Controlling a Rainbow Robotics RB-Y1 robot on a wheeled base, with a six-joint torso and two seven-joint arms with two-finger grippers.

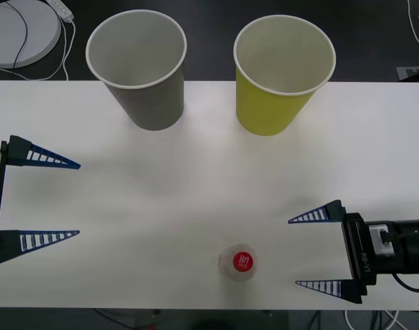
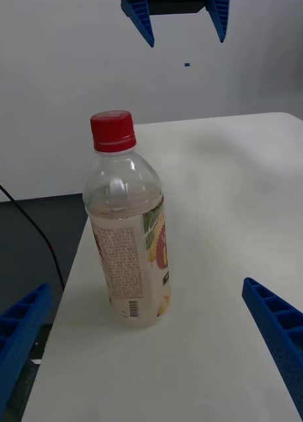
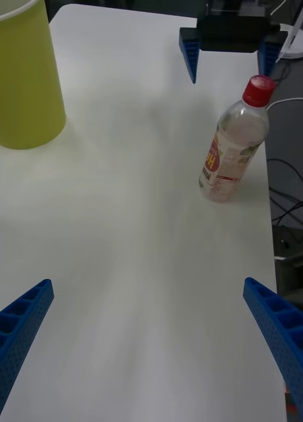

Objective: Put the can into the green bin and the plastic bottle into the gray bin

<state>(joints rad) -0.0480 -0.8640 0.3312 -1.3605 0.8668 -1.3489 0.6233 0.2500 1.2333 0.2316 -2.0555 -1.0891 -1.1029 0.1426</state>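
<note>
A white table (image 1: pixel 195 199) spans the front view, w/ dark floor seen beyond its far edge. On that floor, at the far left, a round white disc (image 1: pixel 20 31) is seen w/ a white cable (image 1: pixel 68 41) trailing beside it.

Two large paper cups are stood upright near the table's far edge, well apart from each other. The gray bin (image 1: pixel 144 89) is on the robot's left, the green bin (image 1: pixel 274 96) on the right. Both insides are white; nothing is seen in either from above.

The left gripper (image 1: pixel 75 199) is held over the table's left edge, its blue ribbed fingers spread wide w/ nothing between them. The right gripper (image 1: pixel 295 251) is held low at the right near edge, likewise spread wide & empty, fingers pointed toward the bottle.

The plastic bottle (image 1: pixel 238 265) is stood upright near the table's near edge, just left of the right gripper, untouched. In the right wrist view the bottle (image 2: pixel 128 224) is seen centred between the fingers' lines but ahead of them, red cap on top, label turned sideways. Nothing is placed between it & the bins.
</note>
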